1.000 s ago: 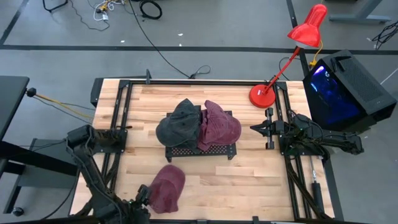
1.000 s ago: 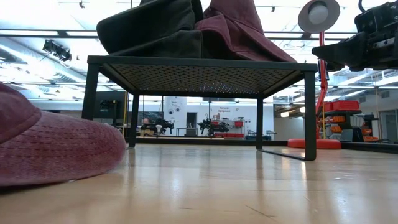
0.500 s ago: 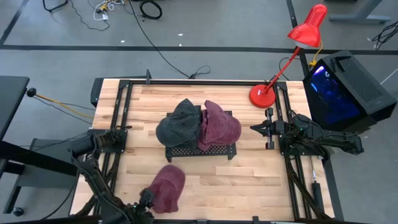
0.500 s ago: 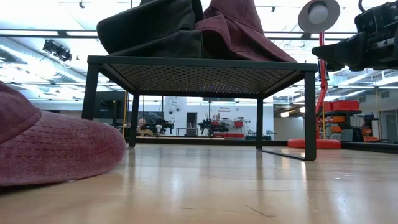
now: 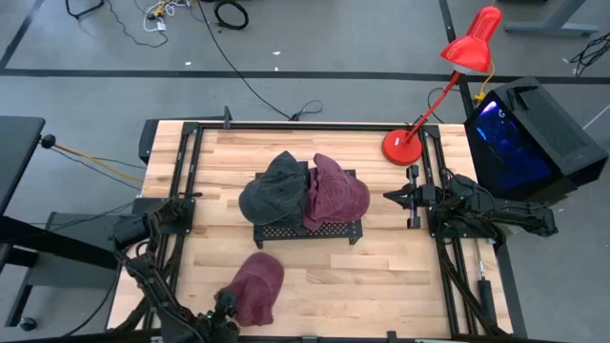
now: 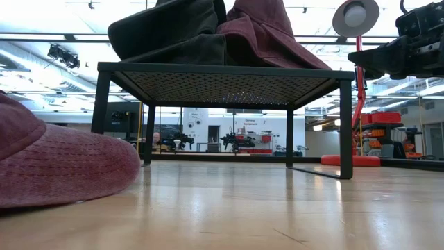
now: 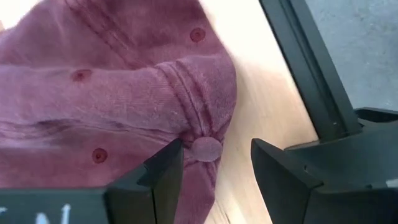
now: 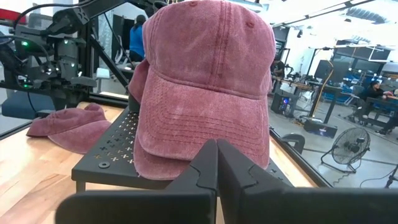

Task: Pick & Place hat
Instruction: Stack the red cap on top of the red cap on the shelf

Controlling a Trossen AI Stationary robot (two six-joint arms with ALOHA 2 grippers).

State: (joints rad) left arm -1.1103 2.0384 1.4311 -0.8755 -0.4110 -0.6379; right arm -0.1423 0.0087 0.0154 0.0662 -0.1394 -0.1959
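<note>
A maroon hat (image 5: 257,284) lies on the wooden table near its near-left corner, its brim edge resting on the wood (image 6: 62,167). My left gripper (image 5: 225,307) is low over the hat's near-left side and open. In the left wrist view its fingers (image 7: 216,157) stand on either side of the crown's top button (image 7: 206,149). A dark grey hat (image 5: 274,187) and a second maroon hat (image 5: 335,193) rest on a black perforated rack (image 5: 307,232) at mid-table. My right gripper (image 5: 391,197) waits shut at the table's right side. My left gripper comes at the hat on the table from above, slanting down, with the crown's button (image 7: 206,149) between its open fingers. One finger (image 7: 166,167) shows over the cloth. I cannot tell whether either finger touches the hat.
A red desk lamp (image 5: 405,143) stands at the far right of the table. A black box with a blue glow (image 5: 526,138) sits beyond the right edge. Black rails (image 5: 183,191) run along both table sides. Bare wood lies in front of the rack (image 5: 362,276).
My left gripper has sunk toward the maroon hat on the table, its fingers still open. The hat has stayed where it was.
</note>
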